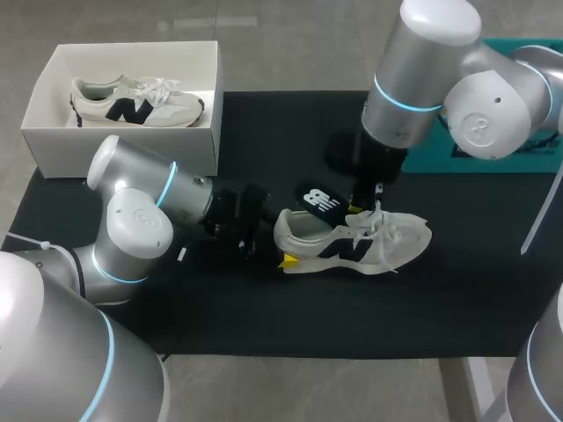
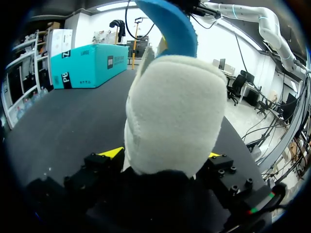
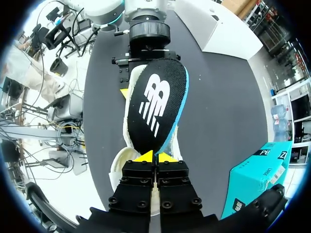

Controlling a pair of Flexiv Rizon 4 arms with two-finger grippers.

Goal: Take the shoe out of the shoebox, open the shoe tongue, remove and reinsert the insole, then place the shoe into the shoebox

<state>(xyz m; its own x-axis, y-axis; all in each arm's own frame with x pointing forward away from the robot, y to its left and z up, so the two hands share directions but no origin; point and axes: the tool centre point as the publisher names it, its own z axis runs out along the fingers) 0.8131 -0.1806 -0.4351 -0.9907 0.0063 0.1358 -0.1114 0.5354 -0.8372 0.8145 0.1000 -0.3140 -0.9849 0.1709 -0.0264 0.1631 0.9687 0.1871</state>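
A white sneaker [image 1: 374, 244] with a dark side logo lies on its sole on the black mat [image 1: 264, 325] at the middle of the table. Its heel [image 2: 175, 111] sits between the yellow tips of my left gripper [image 1: 281, 253], which touch it from both sides. A black insole [image 1: 318, 204] with a white logo rises out of the shoe's opening. My right gripper [image 3: 155, 157], above the tongue, is shut at the insole's [image 3: 153, 104] middle. The insole's blue underside [image 2: 170, 24] shows above the heel. A white shoebox [image 1: 123, 145] stands at the far left.
A second white sneaker [image 1: 136, 101] lies inside the shoebox. A teal carton [image 1: 519, 158] rests at the far right of the mat, behind my right arm. Bare mat stretches in front of the shoe.
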